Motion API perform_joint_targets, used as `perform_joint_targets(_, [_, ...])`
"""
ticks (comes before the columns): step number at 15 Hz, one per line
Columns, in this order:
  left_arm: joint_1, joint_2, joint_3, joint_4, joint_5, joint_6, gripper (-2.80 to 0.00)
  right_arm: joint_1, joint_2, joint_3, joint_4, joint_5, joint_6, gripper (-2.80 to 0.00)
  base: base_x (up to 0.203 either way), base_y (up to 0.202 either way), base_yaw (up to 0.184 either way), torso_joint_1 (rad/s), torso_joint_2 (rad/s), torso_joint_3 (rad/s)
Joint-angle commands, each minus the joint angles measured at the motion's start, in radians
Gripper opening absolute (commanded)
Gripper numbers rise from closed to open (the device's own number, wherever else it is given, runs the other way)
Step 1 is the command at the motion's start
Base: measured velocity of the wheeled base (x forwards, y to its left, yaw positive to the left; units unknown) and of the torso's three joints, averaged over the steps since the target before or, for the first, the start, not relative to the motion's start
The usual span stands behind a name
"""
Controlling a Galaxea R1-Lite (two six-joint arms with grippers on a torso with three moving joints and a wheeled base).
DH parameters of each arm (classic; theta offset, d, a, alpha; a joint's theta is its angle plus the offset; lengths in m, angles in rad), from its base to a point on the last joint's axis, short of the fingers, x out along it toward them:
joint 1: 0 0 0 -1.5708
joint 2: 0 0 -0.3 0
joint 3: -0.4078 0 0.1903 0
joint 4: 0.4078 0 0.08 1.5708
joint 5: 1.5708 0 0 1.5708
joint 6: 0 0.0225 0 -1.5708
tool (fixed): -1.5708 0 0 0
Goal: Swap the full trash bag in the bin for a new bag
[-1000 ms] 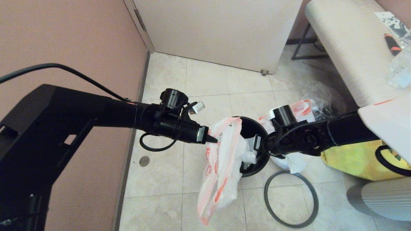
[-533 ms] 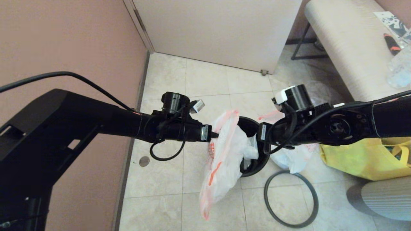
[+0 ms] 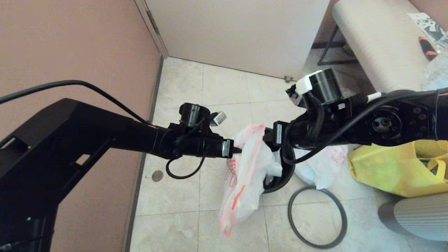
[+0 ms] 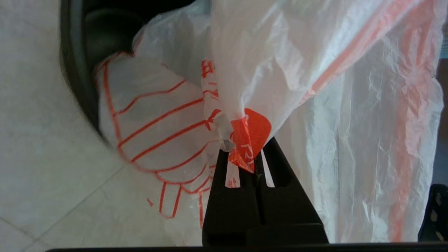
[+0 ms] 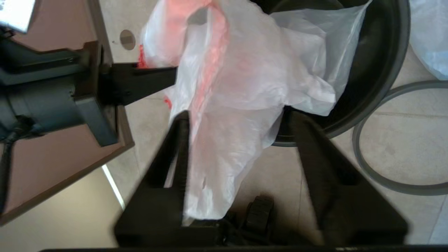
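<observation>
Full trash bag (image 3: 320,166) lies outside the bin (image 3: 285,175). Left gripper (image 4: 245,154) pinches the new bag (image 3: 245,168); right gripper (image 5: 238,120) gapes wide around it. Lining remains.

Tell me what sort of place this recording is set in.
Probably an indoor corner of a home or office: a beige tiled floor, a pink wall, and a pale upholstered bench. A small black bin and a yellow tote stand on the floor.

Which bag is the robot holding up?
The striped bag, pinched by the left tool and hanging over the bin. The lumpy bag and yellow bag sit on the floor.
</observation>
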Motion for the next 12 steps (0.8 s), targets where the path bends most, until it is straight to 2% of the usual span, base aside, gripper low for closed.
perform_joint_targets(1, [-0.001,-0.002,0.002,-0.013,-0.003,-0.001,-2.80,0.010,0.023,-0.031,0.005,0.000,0.002,0.00,0.000,0.000,0.000,0.000,0.00,0.000])
perform_joint_targets(11, [0.001,-0.014,0.023,-0.036,-0.005,-0.012,-2.80,0.028,0.189,-0.120,0.002,-0.017,-0.011,0.00,0.000,0.000,0.000,0.000,0.00,0.000])
perform_joint_targets(12, [0.001,-0.014,0.023,-0.036,-0.006,-0.012,-2.80,0.026,0.201,-0.128,0.002,-0.017,-0.015,-2.80,0.000,0.000,0.000,0.000,0.00,0.000])
